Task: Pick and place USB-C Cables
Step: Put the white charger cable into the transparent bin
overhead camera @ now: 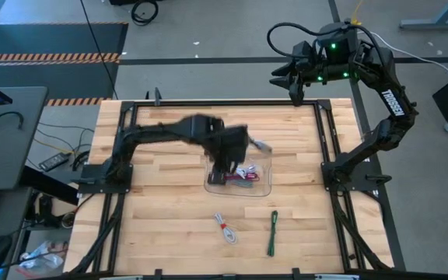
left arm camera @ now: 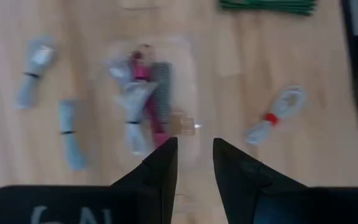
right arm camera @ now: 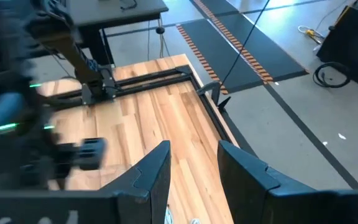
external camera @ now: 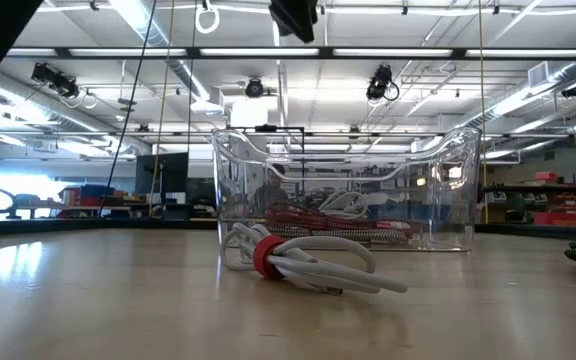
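Observation:
A clear plastic tray [overhead camera: 264, 180] near the table's middle holds dark red and white cables [overhead camera: 239, 174], also seen in the left wrist view [left arm camera: 143, 102] and the low view [external camera: 340, 220]. My left gripper [left arm camera: 196, 155] hovers open above the tray [overhead camera: 230, 159], touching nothing. Two grey-blue cables [left arm camera: 35, 71] [left arm camera: 71, 134] lie on the wood beside the tray. A white cable with a red tie [overhead camera: 225, 228] [external camera: 298, 262] [left arm camera: 275, 117] and a green cable [overhead camera: 273, 232] [left arm camera: 266, 6] lie nearer the table's near edge. My right gripper [right arm camera: 194, 155] waits open, raised over the far right corner [overhead camera: 290, 82].
Black frame rails [overhead camera: 329, 148] run along the table's left, right and far sides. Bare wood lies near the near edge left of the white cable. Beyond the table, a desk [overhead camera: 6, 132] stands at the left.

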Controlling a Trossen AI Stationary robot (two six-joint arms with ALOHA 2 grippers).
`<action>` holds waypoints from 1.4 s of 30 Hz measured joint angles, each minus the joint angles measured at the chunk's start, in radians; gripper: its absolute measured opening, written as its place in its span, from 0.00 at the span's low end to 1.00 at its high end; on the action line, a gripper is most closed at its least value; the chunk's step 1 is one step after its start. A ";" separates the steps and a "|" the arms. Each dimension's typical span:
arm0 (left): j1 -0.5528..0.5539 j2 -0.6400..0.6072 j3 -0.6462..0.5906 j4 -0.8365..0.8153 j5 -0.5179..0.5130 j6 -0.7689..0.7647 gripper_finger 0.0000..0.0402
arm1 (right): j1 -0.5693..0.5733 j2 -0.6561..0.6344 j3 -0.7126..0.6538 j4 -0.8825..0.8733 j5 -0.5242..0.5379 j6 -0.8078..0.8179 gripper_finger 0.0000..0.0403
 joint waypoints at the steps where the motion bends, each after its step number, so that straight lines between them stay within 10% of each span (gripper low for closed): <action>1: -0.023 0.000 0.000 0.000 -0.011 -0.023 0.27 | 0.000 0.000 0.000 -0.006 0.000 -0.003 0.34; 25: -0.421 0.082 -0.002 0.127 -0.056 -0.110 0.27 | 0.006 0.000 0.000 -0.033 -0.130 0.200 0.34; 42: -0.419 0.308 -0.002 0.097 -0.049 -0.023 0.34 | 0.068 0.000 0.000 -0.022 -0.122 0.225 0.34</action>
